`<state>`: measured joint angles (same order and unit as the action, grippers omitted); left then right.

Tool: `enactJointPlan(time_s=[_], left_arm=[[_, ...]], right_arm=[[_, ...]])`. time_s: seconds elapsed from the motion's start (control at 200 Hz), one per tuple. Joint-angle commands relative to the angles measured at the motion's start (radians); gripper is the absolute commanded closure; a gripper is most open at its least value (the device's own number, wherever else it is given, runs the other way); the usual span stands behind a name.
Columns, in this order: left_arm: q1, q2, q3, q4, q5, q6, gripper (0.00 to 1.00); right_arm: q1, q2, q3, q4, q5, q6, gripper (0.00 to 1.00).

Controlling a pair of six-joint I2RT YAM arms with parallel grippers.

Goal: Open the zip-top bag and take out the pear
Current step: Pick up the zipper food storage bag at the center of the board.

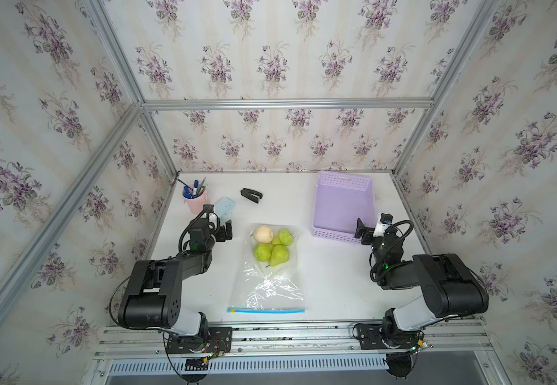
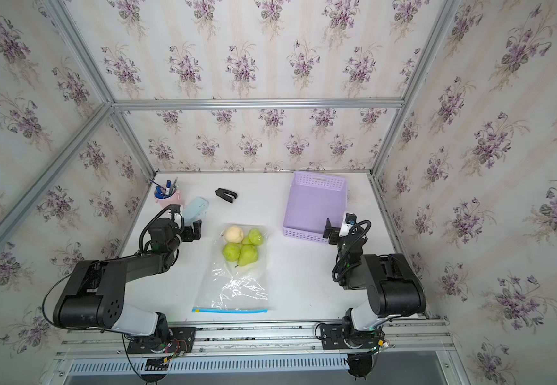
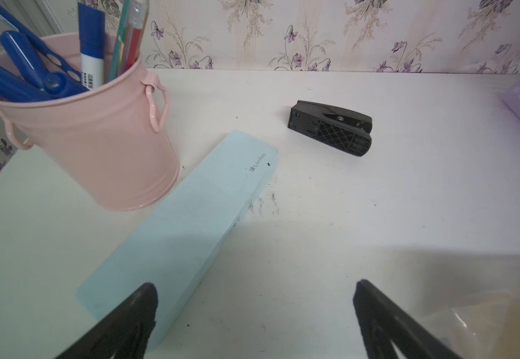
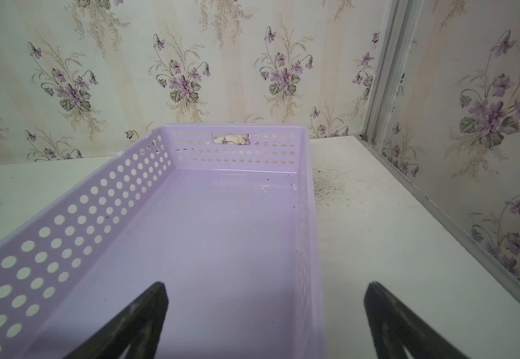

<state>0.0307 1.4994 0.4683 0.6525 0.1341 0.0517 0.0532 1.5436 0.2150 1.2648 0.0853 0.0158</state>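
The clear zip-top bag (image 1: 270,283) (image 2: 233,286) lies flat mid-table, its light-blue zip strip (image 1: 265,310) at the near edge. At its far end sit several pears inside the plastic: green ones (image 1: 279,255) (image 2: 247,255) and a yellowish one (image 1: 263,234). My left gripper (image 1: 225,231) (image 3: 255,284) hovers open and empty to the left of the pears; a corner of the bag (image 3: 470,314) shows in the left wrist view. My right gripper (image 1: 368,228) (image 4: 266,284) is open and empty over the near edge of the purple basket.
A purple perforated basket (image 1: 343,206) (image 4: 65,223) stands at the back right. A pink bucket of pens (image 1: 194,200) (image 3: 97,140), a light-blue case (image 1: 224,208) (image 3: 190,223) and a black stapler (image 1: 251,195) (image 3: 330,127) sit at the back left.
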Motion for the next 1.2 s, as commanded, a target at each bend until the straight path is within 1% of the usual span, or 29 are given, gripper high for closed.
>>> enactJointPlan(time_s=[0.0, 0.415, 0.51, 0.545, 0.59, 0.6, 0.655, 0.694, 0.759, 0.829, 0.869, 0.879, 0.914, 0.934, 0.959, 1.019, 1.099, 1.149, 1.194], left_arm=[[0.000, -0.001, 0.006, -0.001, 0.004, 0.005, 0.00], [0.000, 0.000, 0.006, -0.001, 0.003, 0.004, 0.00], [0.000, -0.008, 0.011, -0.002, 0.008, 0.009, 0.00], [0.000, -0.040, 0.058, -0.101, 0.012, 0.009, 0.00], [0.000, -0.077, 0.144, -0.289, 0.012, 0.013, 0.00], [-0.001, -0.107, 0.158, -0.318, 0.009, 0.011, 0.00], [-0.002, -0.183, 0.234, -0.457, -0.008, -0.055, 0.00], [-0.002, -0.240, 0.283, -0.546, 0.000, -0.121, 0.00], [-0.003, -0.301, 0.401, -0.761, 0.021, -0.280, 0.00], [-0.004, -0.314, 0.557, -1.060, 0.081, -0.440, 0.00], [-0.005, -0.315, 0.619, -1.205, 0.127, -0.521, 0.00], [-0.005, -0.316, 0.629, -1.233, 0.142, -0.540, 0.00], [-0.005, -0.325, 0.656, -1.322, 0.195, -0.585, 0.00], [-0.006, -0.332, 0.664, -1.363, 0.215, -0.606, 0.00], [-0.006, -0.351, 0.664, -1.402, 0.268, -0.635, 0.00], [-0.006, -0.395, 0.643, -1.471, 0.343, -0.685, 0.00], [-0.007, -0.441, 0.598, -1.539, 0.433, -0.743, 0.00], [-0.022, -0.459, 0.565, -1.566, 0.446, -0.771, 0.00], [-0.036, -0.476, 0.521, -1.553, 0.456, -0.798, 0.00]], right_arm=[[0.002, 0.000, 0.003, 0.028, -0.005, -0.011, 0.00], [-0.002, 0.004, 0.011, 0.015, -0.014, -0.008, 0.00], [-0.001, -0.017, -0.002, 0.033, -0.018, -0.017, 0.00], [0.010, -0.067, 0.019, -0.047, -0.026, -0.036, 0.00], [0.039, -0.166, 0.092, -0.259, -0.001, -0.058, 0.00], [0.048, -0.186, 0.112, -0.306, 0.011, -0.061, 0.00], [0.095, -0.271, 0.216, -0.539, 0.067, -0.072, 0.01], [0.140, -0.321, 0.295, -0.703, 0.082, -0.073, 0.01], [0.228, -0.379, 0.418, -0.940, 0.021, -0.103, 0.02], [0.374, -0.406, 0.528, -1.161, -0.014, -0.130, 0.02], [0.465, -0.406, 0.579, -1.276, -0.020, -0.136, 0.02], [0.517, -0.406, 0.593, -1.302, -0.019, -0.138, 0.02], [0.613, -0.396, 0.640, -1.382, 0.009, -0.137, 0.02], [0.664, -0.390, 0.666, -1.436, 0.030, -0.130, 0.02], [0.724, -0.380, 0.693, -1.487, 0.052, -0.115, 0.01], [0.859, -0.350, 0.751, -1.600, 0.066, -0.089, 0.04], [1.047, -0.306, 0.806, -1.696, 0.149, -0.058, 0.04], [1.146, -0.269, 0.824, -1.739, 0.170, -0.039, 0.05], [1.232, -0.225, 0.845, -1.780, 0.201, -0.022, 0.05]])
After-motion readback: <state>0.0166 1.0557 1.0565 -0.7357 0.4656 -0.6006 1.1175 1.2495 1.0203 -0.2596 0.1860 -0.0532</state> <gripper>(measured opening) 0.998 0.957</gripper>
